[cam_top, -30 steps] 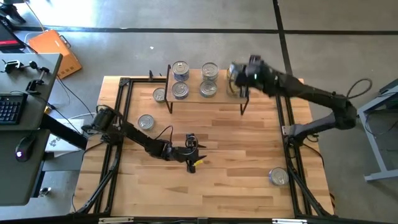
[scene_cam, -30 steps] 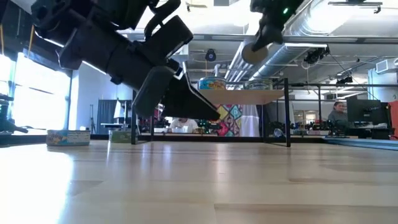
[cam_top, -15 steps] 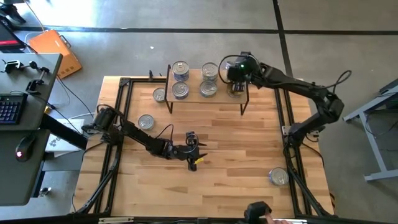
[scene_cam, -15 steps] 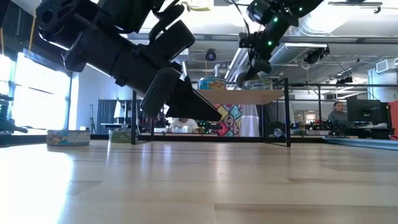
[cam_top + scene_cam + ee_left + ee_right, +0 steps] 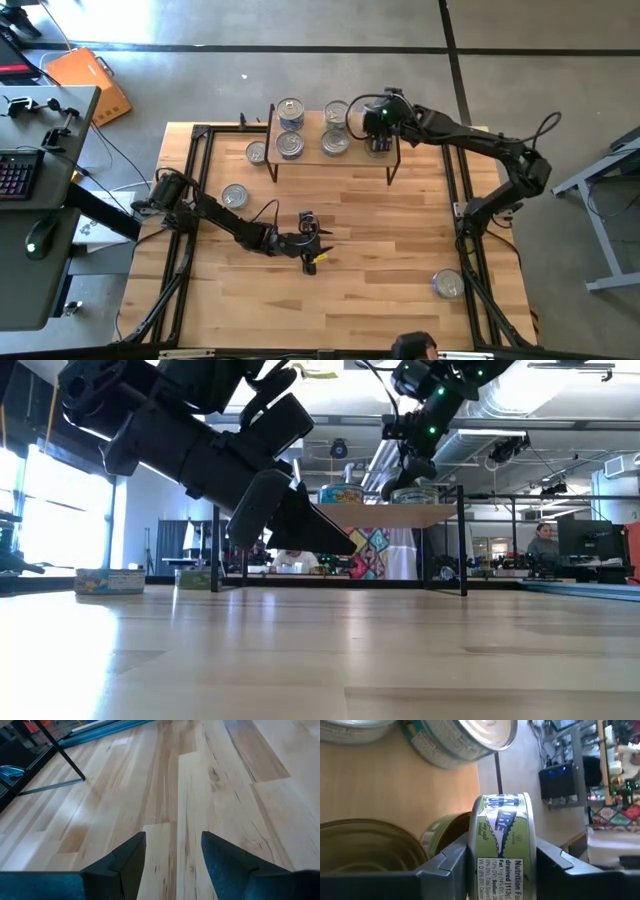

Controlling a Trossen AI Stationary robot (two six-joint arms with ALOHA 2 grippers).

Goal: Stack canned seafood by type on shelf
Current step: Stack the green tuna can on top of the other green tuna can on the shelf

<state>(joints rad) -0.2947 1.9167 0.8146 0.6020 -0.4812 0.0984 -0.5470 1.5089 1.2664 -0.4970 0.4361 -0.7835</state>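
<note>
Overhead, the right gripper hangs above the shelf at its three o'clock end, its fingers clamped on a green-labelled tin turned on edge, with the pads bearing on the two flat faces. Beneath it on the board sits a gold-lidded tin, apparently the base of the stack this one belongs to, though the wrist view shows too little to match the labels. Silver-lidded tins occupy the middle of the board and more stand at its nine o'clock end, each in a front-and-back pair. Off the shelf, one tin lies just beyond its nine o'clock leg, another sits on the table toward eight o'clock, and a third rests far off at five o'clock. The left gripper waits low over the middle of the table, fingers parted and holding nothing.

Such a tin is judged rigid, smooth-sided and fairly dense for its size. Slick metal can slip in a loose pinch, so a firm hold across the faces or the rim should suit, and it must be turned flat before release or it will roll off the narrow board.
</note>
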